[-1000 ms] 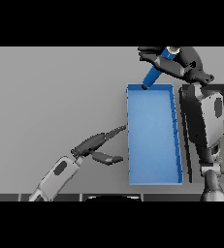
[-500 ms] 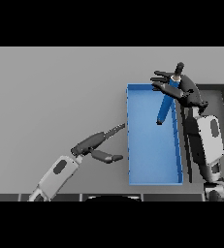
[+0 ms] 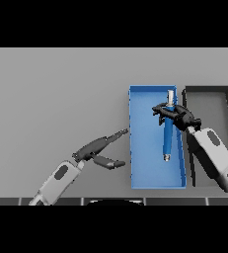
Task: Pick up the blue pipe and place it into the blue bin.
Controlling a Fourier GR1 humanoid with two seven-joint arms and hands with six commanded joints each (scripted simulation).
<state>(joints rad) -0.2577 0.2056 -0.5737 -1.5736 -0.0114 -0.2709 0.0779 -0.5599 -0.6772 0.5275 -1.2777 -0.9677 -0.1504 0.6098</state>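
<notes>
Head view, the only one you've got: your right hand point(image 3: 177, 114) has its fingers curled round the upper part of the blue pipe point(image 3: 168, 138), with the pipe running lengthwise over the blue bin point(image 3: 135, 148), grey tips at both ends. The pipe sits along the bin's right half, roughly parallel to the long walls, so it's lined up to fit the bin's length rather than jam across it. I'd say that's why you're gripping it near the far end: the low end can go down first and the rest follows. Can't tell whether the near tip is already touching the bin floor or hanging just above it.

Room-wise, the pipe is close to the bin's right wall, and your forearm crosses over that wall and over the dark tray point(image 3: 226, 99) just beside it, so letting go and lifting straight up looks safer than dragging sideways. Left of the pipe there's plenty of bare bin floor.

Your left hand point(image 3: 99, 148) rests out on the grey table point(image 3: 51, 99) just left of the bin's left wall, fingers straight and relaxed, holding nothing, clear of everything.
</notes>
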